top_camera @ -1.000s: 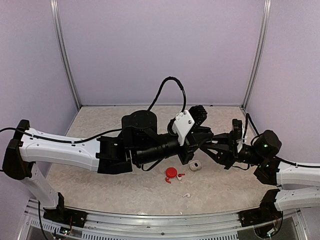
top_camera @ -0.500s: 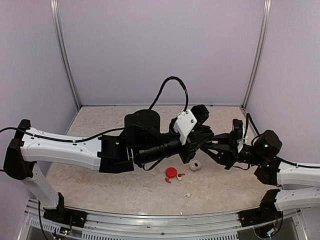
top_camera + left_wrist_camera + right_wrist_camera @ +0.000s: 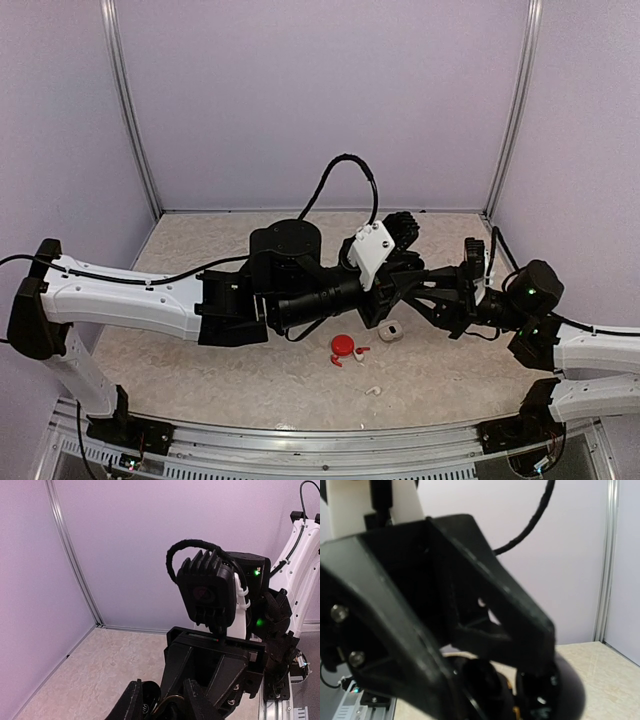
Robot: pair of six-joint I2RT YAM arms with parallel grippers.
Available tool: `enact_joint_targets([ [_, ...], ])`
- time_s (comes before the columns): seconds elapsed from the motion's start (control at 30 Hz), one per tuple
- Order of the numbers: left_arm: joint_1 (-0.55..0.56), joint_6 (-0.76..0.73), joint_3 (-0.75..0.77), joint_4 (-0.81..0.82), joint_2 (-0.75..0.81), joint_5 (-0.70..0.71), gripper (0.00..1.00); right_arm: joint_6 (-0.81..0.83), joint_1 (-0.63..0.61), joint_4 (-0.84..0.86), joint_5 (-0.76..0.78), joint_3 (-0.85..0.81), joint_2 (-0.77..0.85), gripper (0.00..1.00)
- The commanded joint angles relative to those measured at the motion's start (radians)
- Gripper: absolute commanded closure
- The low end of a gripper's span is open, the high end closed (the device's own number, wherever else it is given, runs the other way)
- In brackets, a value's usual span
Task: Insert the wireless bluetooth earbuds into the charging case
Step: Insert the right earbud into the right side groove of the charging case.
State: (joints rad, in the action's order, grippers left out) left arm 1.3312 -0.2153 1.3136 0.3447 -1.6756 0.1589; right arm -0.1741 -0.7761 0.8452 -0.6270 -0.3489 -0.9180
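Note:
My left gripper [image 3: 398, 282] is held over the table's middle, partly open at a small black charging case [image 3: 150, 700] with its lid open and a gold rim showing. My right gripper [image 3: 412, 290] meets it tip to tip. Its fingers [image 3: 182, 670] come down onto the case and converge, and what lies between the tips is hidden. The case is a blurred dark shape in the right wrist view [image 3: 487, 685]. A white earbud [image 3: 372, 389] lies near the front edge. Tiny red and white buds [image 3: 358, 352] lie beside a red case [image 3: 343, 345].
A small white case [image 3: 390, 330] sits on the table just below the two grippers. Lilac walls close in the back and both sides. The left arm's cable [image 3: 345, 170] loops above the grippers.
The left gripper has edged slightly toward the right gripper and opened a little. The right arm and the things on the table have not moved.

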Motion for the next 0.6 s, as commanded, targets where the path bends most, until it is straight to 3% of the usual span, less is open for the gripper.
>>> enact_joint_targets([
  [0.0,0.000,-0.015,0.034,-0.039,-0.002,0.010,0.69,0.002,-0.013,0.048,-0.019,-0.017,-0.009,1.00],
  [0.27,-0.007,-0.019,0.063,-0.074,-0.004,-0.004,0.70,-0.003,-0.013,0.052,-0.043,-0.010,-0.031,1.00],
  [0.57,-0.013,-0.029,0.076,-0.105,0.009,-0.054,0.61,-0.018,-0.014,0.037,-0.032,-0.004,-0.028,1.00],
])
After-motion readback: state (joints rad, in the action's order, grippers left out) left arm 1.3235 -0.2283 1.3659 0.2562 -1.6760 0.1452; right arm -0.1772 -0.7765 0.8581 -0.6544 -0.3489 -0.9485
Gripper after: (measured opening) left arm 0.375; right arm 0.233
